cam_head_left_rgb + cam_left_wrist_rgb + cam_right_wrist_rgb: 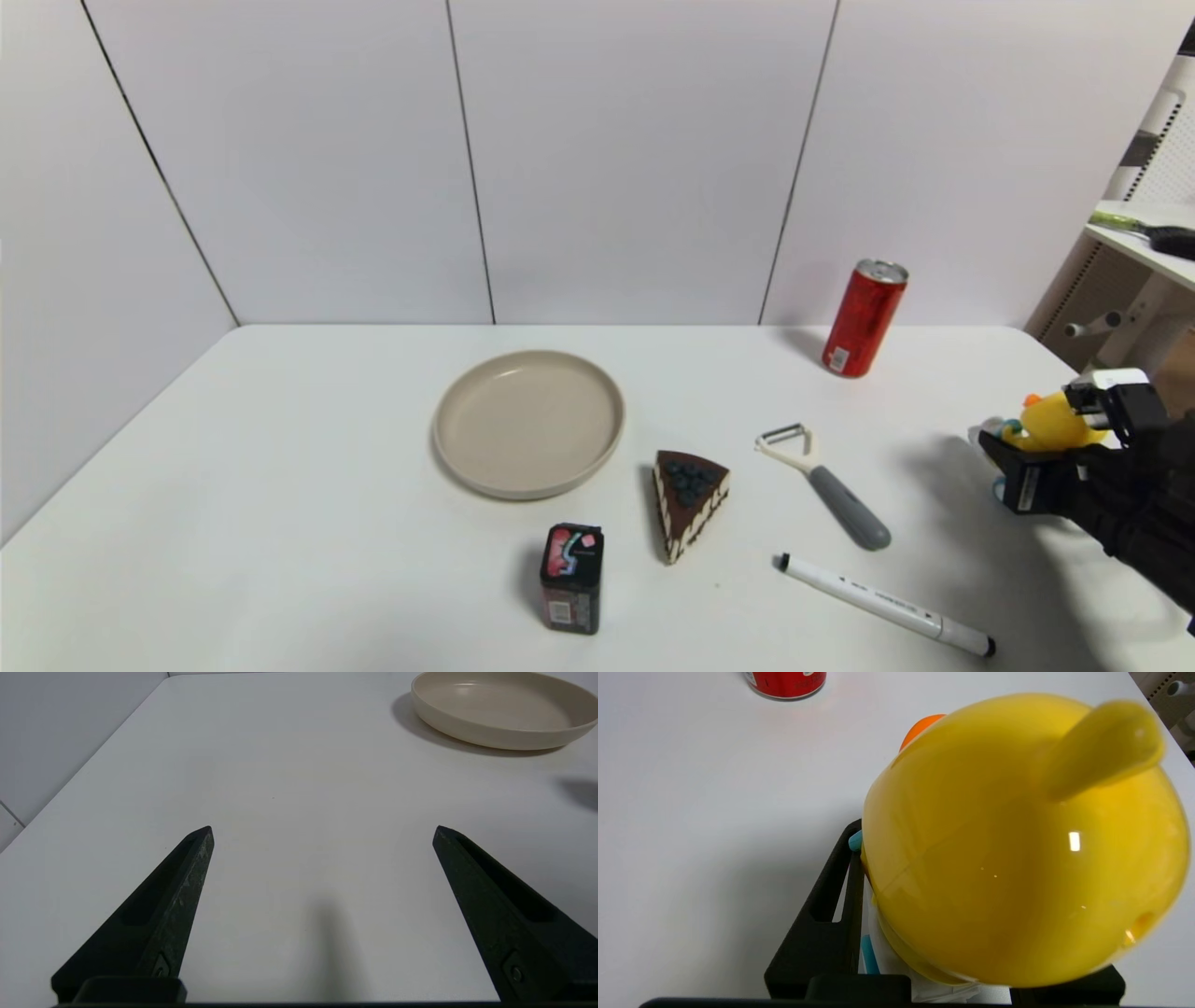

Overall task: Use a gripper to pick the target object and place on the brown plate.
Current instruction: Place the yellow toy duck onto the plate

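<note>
- Right gripper (1050, 439) at the table's right edge, clamped on yellow duck toy (1055, 425).
- Brown plate (528, 422) well apart, far to its left.
- Left gripper (322, 833) spread apart, holding nothing.

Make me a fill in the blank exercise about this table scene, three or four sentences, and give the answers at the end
1. The right gripper is shut on the yellow ____ toy.
2. The brown plate holds ____.
3. The left gripper, over bare table, has its jaws ____.
4. The chocolate cake slice lies between the plate and the ____ with the grey handle.

Missing words: duck; nothing; open; peeler
</note>
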Tool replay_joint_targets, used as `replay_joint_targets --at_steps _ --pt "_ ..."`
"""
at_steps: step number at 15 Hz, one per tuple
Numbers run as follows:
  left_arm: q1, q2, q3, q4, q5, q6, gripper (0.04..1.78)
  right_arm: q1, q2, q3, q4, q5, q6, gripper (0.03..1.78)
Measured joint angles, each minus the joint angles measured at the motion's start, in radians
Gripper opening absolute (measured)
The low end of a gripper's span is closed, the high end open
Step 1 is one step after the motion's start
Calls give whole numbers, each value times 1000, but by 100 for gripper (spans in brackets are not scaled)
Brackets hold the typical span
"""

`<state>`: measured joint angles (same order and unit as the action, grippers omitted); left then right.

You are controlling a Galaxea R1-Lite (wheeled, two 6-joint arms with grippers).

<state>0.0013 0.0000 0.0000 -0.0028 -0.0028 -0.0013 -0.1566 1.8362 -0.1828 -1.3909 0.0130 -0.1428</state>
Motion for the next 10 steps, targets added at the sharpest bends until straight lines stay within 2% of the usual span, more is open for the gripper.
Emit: replay_joint_targets --at_steps 4,6,8,10 --pt "0 0 0 0 0 0 169 -2 -5 -11 0 6 5 81" --pt "0 0 0 0 0 0 169 0 -22 -57 5 22 30 81" --pt "0 0 0 0 0 0 169 24 -66 -136 38 79 101 81" --pt "0 0 0 0 0 0 169 100 -124 -240 86 154 185 81"
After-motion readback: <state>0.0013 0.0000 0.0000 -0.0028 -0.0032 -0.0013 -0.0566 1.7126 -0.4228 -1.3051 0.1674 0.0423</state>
